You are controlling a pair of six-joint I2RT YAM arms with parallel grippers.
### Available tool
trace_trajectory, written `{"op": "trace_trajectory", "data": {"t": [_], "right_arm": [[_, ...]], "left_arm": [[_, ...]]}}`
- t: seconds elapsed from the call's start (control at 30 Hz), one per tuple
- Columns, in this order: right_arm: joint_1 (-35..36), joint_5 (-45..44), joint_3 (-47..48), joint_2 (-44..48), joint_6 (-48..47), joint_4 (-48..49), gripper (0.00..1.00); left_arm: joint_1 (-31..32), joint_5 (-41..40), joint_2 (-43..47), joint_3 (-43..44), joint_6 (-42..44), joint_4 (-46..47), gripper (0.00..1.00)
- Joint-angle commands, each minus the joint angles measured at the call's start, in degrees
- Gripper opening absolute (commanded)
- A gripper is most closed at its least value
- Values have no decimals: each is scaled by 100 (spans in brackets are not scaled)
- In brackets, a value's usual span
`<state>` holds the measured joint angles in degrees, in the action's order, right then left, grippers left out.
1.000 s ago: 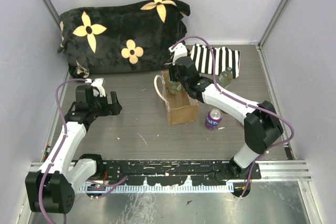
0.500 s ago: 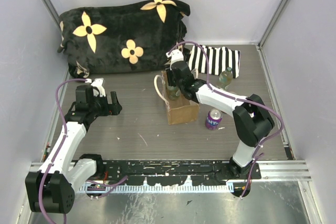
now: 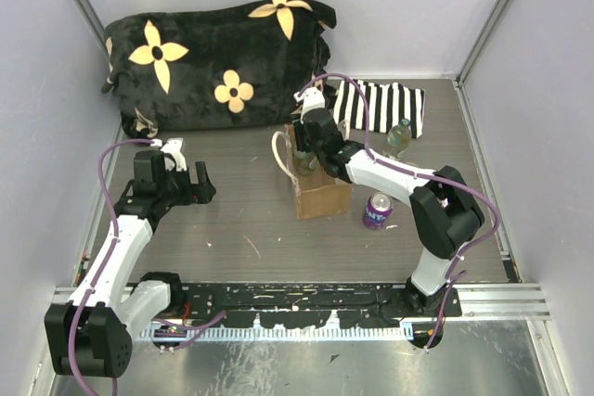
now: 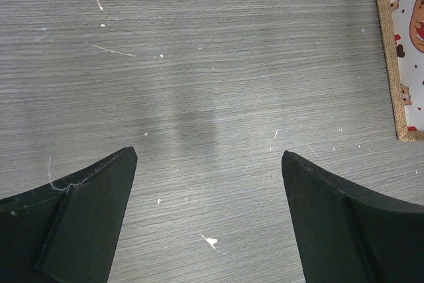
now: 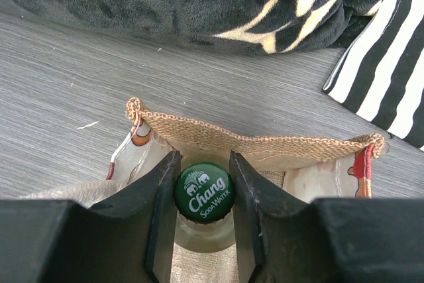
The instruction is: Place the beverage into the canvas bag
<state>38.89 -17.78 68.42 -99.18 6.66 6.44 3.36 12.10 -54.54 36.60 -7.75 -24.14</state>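
Observation:
The tan burlap canvas bag (image 3: 318, 194) stands open at the table's middle, one cream handle looping off its left side. My right gripper (image 3: 307, 157) is down in the bag's mouth, shut on a glass soda-water bottle (image 5: 203, 192) with a green Chang cap. In the right wrist view the fingers (image 5: 163, 197) clamp the cap from both sides, inside the burlap rim (image 5: 252, 142). My left gripper (image 3: 183, 181) hangs open and empty over bare table to the left; the bag's edge (image 4: 392, 51) shows at the right of its wrist view.
A purple can (image 3: 377, 210) stands right of the bag. Another glass bottle (image 3: 400, 136) stands beside the flat black-and-white striped cloth (image 3: 380, 107). A big black plush bag with yellow flowers (image 3: 218, 60) lies along the back.
My right gripper has carried the bottle down into the bag's mouth. Over the last half second it barely moved. The left arm has not moved.

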Motion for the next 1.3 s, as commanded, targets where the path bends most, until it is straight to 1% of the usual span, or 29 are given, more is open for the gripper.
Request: {"op": "trace_trajectory", "data": {"t": [0.0, 0.03, 0.07, 0.17, 0.23, 0.37, 0.57, 0.8, 1.07, 1.13, 1.2, 1.27], "right_arm": [[38, -36, 108, 303, 127, 954, 3], [37, -13, 101, 321, 123, 944, 11], [38, 7, 89, 346, 118, 939, 23], [35, 9, 59, 452, 118, 936, 45], [35, -24, 52, 520, 89, 924, 53], [35, -107, 64, 645, 47, 861, 63], [31, -267, 118, 894, -40, 763, 71], [34, -427, 273, 1164, -192, 774, 77], [-14, -841, 1022, 1254, -572, 738, 82], [-111, -901, 1281, 1215, -604, 633, 82], [-362, -1016, 1619, 1136, -557, 362, 82], [-720, -1139, 1912, 1032, -361, -216, 82]], "left_arm": [[-27, 69, 1, -21, 1, 94, 98], [-26, 73, 10, -21, 1, 94, 98], [-28, 70, 21, -28, 1, 94, 98], [-28, 80, 46, -38, 4, 94, 98], [-28, 84, 35, -38, 11, 94, 98], [-20, 114, 38, -39, -1, 101, 98], [-28, 168, 53, -52, -16, 116, 98], [-27, 170, 151, -73, -12, 77, 98], [-22, 153, 214, -73, 3, 7, 98], [-27, 156, 229, -91, 1, 8, 98], [-27, 153, 248, -100, 1, 15, 98], [-28, 153, 253, -100, 2, 6, 98]]}}
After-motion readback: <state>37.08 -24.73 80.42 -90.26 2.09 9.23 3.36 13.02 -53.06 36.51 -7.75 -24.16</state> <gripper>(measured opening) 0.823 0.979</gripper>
